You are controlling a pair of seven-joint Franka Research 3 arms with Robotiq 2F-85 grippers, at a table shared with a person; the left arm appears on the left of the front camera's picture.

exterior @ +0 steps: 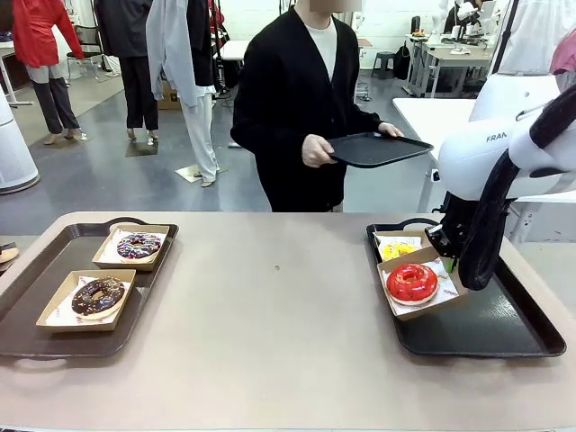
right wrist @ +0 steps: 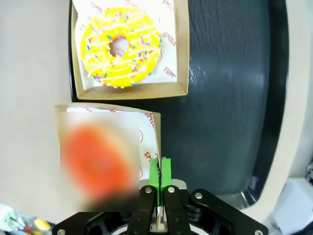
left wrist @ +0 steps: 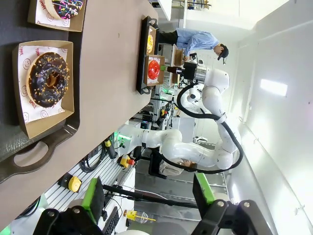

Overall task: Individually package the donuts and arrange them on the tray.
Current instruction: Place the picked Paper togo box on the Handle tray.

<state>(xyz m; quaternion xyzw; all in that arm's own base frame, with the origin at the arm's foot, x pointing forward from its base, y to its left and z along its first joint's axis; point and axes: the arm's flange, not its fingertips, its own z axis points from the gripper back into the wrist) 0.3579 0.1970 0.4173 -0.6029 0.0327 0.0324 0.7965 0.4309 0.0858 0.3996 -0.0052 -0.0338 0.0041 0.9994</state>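
Right gripper (right wrist: 160, 169), lower centre of right wrist view: green pads pinched flat together on thin wall of brown cardboard box (exterior: 419, 286) holding glossy red ring donut (exterior: 411, 282). Box tilted, at left edge of black plastic tray (exterior: 504, 328), lower right of front view; wide bare tray floor to its right. Yellow sprinkled donut (right wrist: 121, 47) in second box just above it.

Left gripper (left wrist: 146, 196), bottom of left wrist view: jaws wide apart, nothing between.

Chocolate donut (exterior: 98, 295) and dark sprinkled donut (exterior: 138, 245) boxed on dark brown tray (exterior: 27, 328), lower left. Beige tabletop (exterior: 270, 315) bare mid-frame.
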